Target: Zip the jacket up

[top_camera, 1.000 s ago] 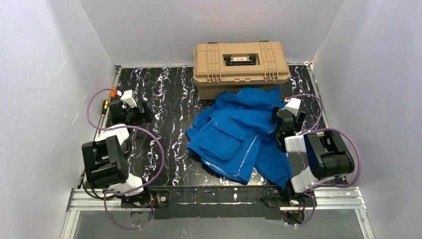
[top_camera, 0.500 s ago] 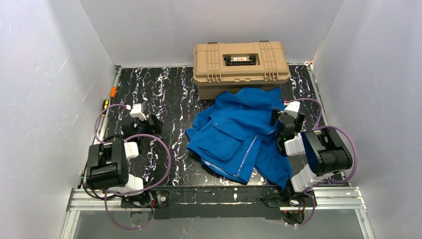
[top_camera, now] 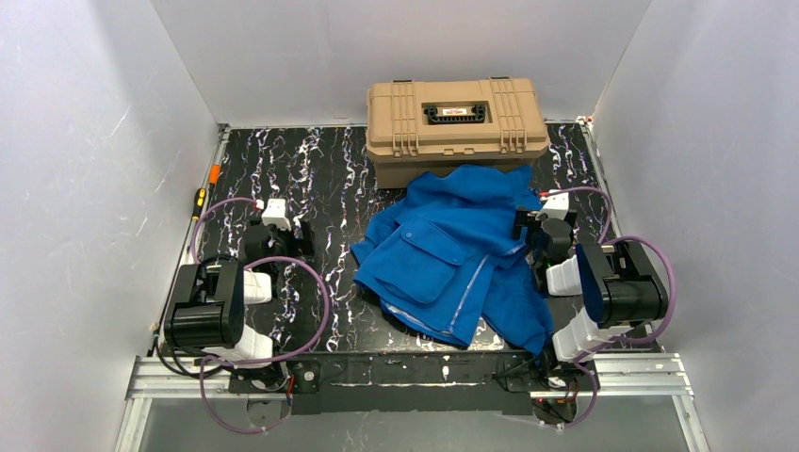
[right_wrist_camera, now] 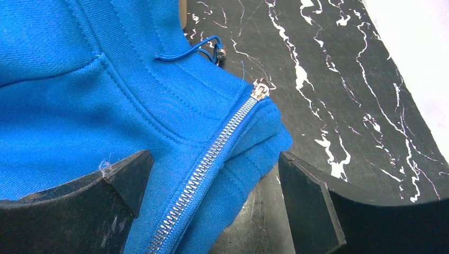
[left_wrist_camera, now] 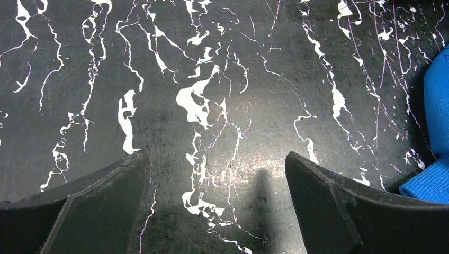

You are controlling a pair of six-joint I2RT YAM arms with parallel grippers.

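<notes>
Your left arm (top_camera: 203, 315) and right arm (top_camera: 612, 287) are black housings with white links and looping purple cable (top_camera: 325, 303). The left tool (left_wrist_camera: 217, 211) and right tool (right_wrist_camera: 214, 211) have wedge-shaped matte-black fingers (left_wrist_camera: 90, 211).

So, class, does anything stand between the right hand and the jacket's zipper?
Nothing visible. The open right hand hangs over the edge of the jacket, the zipper between its fingers. The tan case lies beyond the jacket.

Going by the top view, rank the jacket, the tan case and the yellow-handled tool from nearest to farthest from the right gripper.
1. jacket: its right edge lies directly under the right gripper.
2. tan case: at the back, just beyond the jacket.
3. yellow-handled tool: far across on the left side.
</notes>
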